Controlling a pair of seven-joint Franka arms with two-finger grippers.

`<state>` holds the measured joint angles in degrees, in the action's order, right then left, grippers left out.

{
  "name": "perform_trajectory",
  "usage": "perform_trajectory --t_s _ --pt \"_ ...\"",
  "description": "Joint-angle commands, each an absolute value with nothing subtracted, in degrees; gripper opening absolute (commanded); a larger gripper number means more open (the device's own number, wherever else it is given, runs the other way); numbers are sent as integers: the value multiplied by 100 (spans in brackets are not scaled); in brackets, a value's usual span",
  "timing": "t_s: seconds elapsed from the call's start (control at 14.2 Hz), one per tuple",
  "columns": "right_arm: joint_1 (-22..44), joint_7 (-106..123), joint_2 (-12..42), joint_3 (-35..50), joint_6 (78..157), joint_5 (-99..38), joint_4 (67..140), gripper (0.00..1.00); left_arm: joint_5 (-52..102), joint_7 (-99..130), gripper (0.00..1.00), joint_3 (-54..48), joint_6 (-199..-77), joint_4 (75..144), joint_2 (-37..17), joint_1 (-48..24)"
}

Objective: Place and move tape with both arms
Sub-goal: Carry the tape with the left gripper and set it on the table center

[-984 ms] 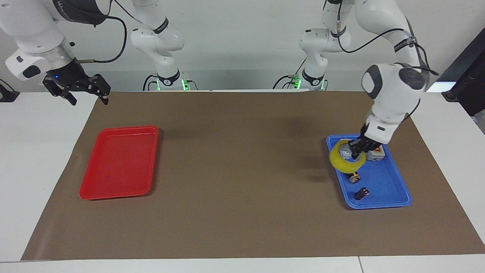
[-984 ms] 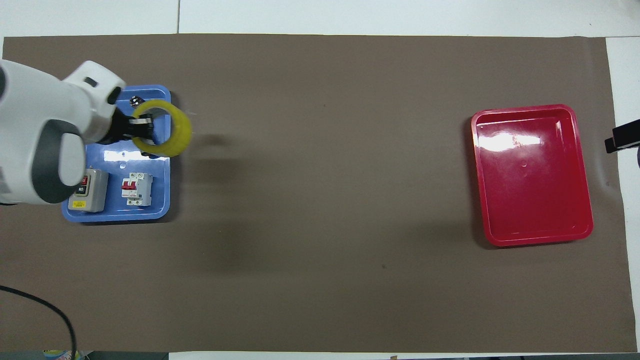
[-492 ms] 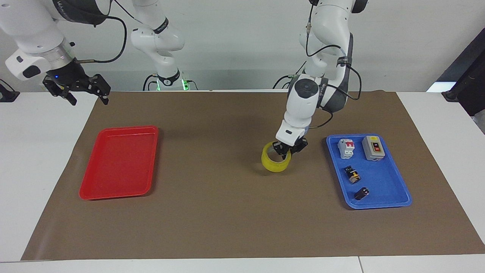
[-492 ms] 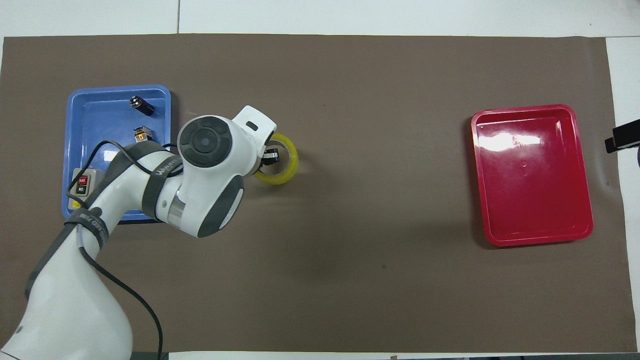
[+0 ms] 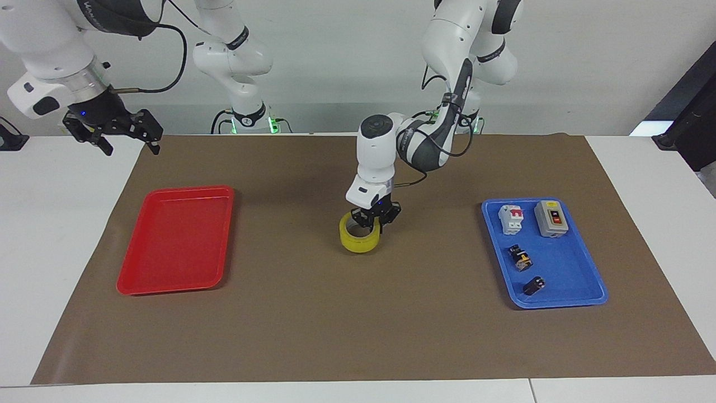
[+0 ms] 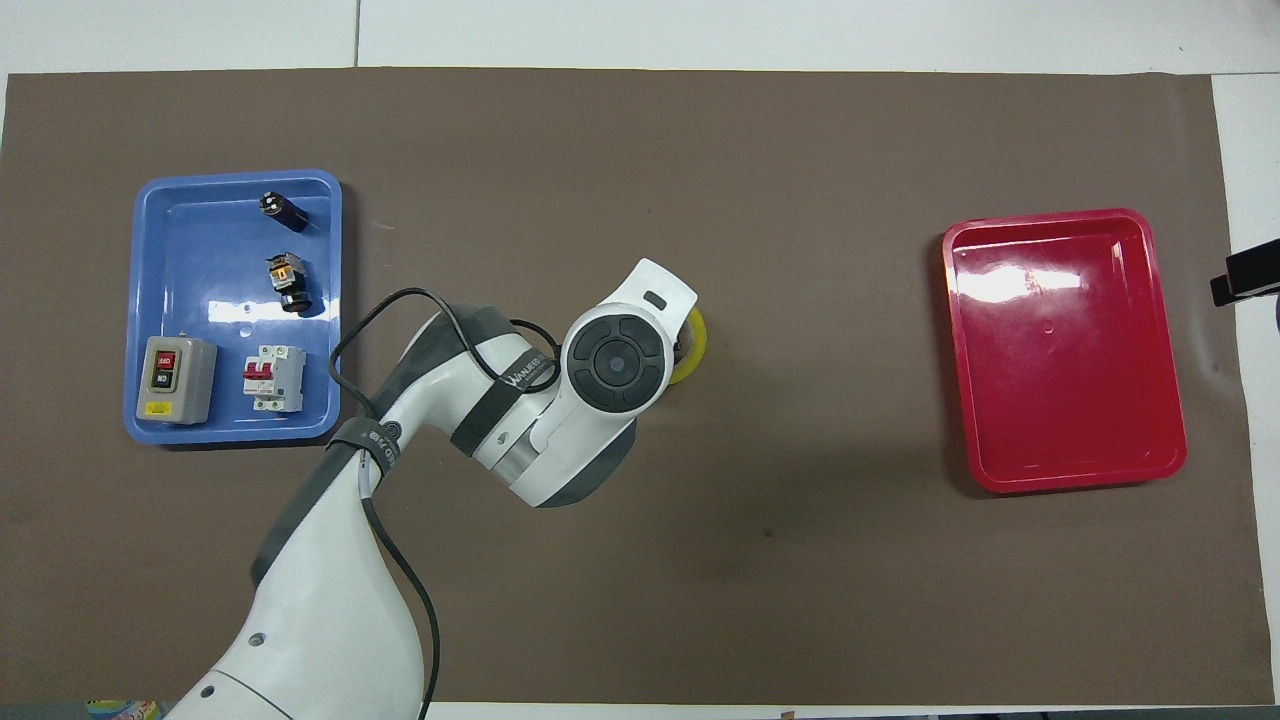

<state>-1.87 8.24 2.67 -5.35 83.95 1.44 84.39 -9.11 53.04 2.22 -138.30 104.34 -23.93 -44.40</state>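
The tape (image 5: 359, 240) is sitting flat on the brown paper mat (image 5: 358, 324), roughly mid-table, well apart from every edge and about halfway between the two trays. The left gripper (image 5: 373, 222) is pointing straight down right at the roll's rim on the side toward the left arm's end, with its fingers straddling the ring wall, one tip seeming to dip into the hole. Honestly I can't tell whether they're pinching the wall or just standing around it. From overhead the wrist is covering most of the roll, so only a yellow sliver (image 6: 693, 350) is peeking out.

The roll itself is looking glossy, translucent yellow, ring-shaped with a pale inner core. The mat is looking matte and papery.

The right gripper (image 5: 114, 133) is waiting up over the mat's corner at the right arm's end, jaws spread wide, holding nothing.

The red tray (image 5: 176, 239) is looking like shiny plastic, a rounded rectangle, lying near the right arm's end. The blue tray (image 5: 570, 280) is lying near the left arm's end, carrying small electrical parts.
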Motion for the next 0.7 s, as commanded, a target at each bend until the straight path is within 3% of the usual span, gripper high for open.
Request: perform_trajectory --t_s 0.0,0.28,0.49,0.63 --pt "-237 826 202 -510 8420 97 8490 100 -958 5441 100 299 -13950 10511 -2252 -4395" --pt "-211 809 202 -510 8446 79 8516 100 -958 4565 100 308 -12730 11170 -952 -3903" --pt "16 730 45 -501 8962 -376 8962 100 -958 3659 100 308 -11832 11233 -476 -3202" --pt "577 267 -35 -501 9078 -483 9219 100 -949 3141 100 308 -11664 11259 -203 -2622"
